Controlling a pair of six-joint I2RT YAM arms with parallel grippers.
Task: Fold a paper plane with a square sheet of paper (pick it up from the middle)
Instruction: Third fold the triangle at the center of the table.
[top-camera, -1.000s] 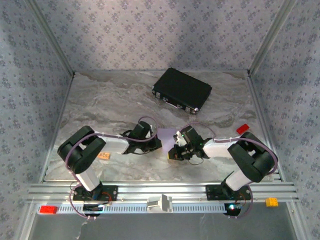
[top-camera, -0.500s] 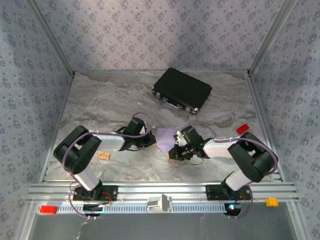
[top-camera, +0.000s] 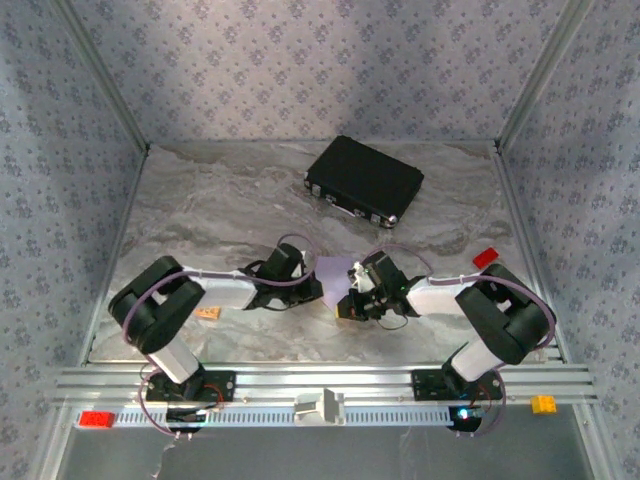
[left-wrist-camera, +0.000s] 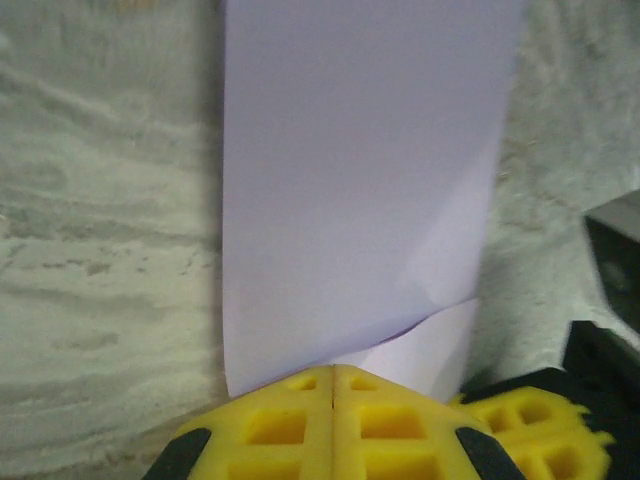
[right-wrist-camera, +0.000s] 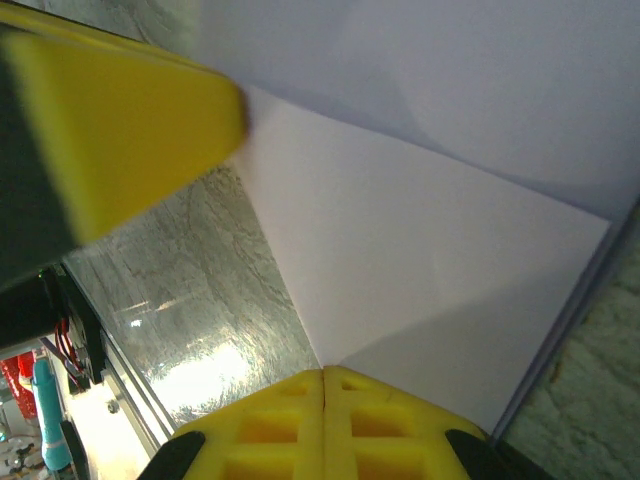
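A: First entry, the paper (top-camera: 335, 270)?
B: Lilac, partly folded. It lay flat on the table (top-camera: 200, 210) at frame centre, between both grippers.
A: The left gripper (left-wrist-camera: 333, 385)?
B: Fingers were pressed together, with the tips at the sheet's near edge (bottom of its wrist view).
A: The right gripper (right-wrist-camera: 323, 385)?
B: Same: fingers were closed tight, tips against a folded corner.
A: Remaining stock?
B: One black case (top-camera: 364, 180), upper centre, well apart; one tan block (top-camera: 208, 313), lower left.
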